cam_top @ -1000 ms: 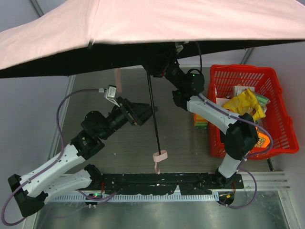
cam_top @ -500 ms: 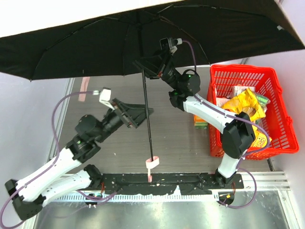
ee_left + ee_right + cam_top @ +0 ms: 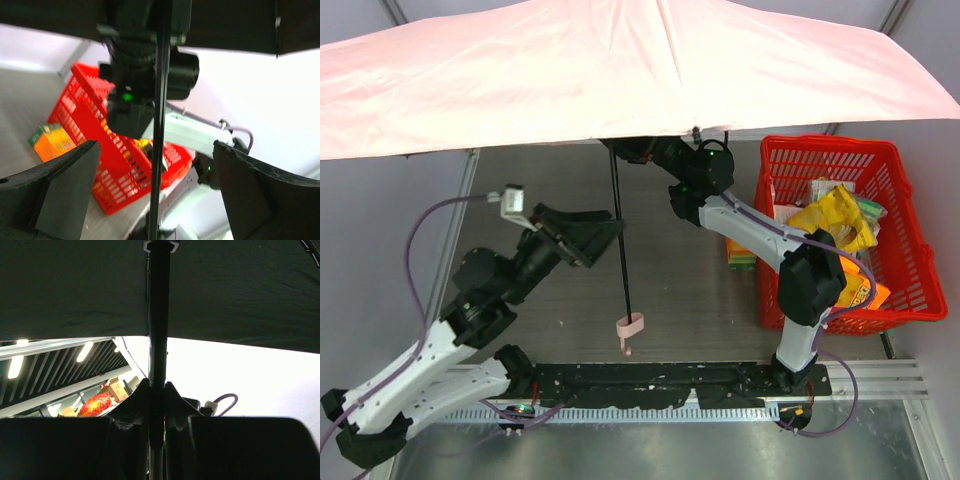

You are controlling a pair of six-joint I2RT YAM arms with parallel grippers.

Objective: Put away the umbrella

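Note:
The open umbrella (image 3: 620,80) spreads its pink canopy across the whole top of the overhead view. Its dark shaft (image 3: 620,240) runs down to a pink strap (image 3: 630,325) at the handle end, above the table. My right gripper (image 3: 638,152) is tucked under the canopy, shut on the shaft (image 3: 158,330) high up; the jaws (image 3: 157,400) pinch it from both sides. My left gripper (image 3: 608,226) is open wide at mid-shaft. In the left wrist view the shaft (image 3: 160,125) stands between the fingers (image 3: 60,190) without touching either.
A red basket (image 3: 880,160) with snack packs stands at the right, also seen behind the shaft as the red basket (image 3: 85,120). An orange and green box (image 3: 740,255) lies against its left side. The canopy hides the far part of the table.
The canopy has swung, from its black underside facing the camera back to its pink top. The handle end has drifted left. My left gripper has opened wider round the shaft.

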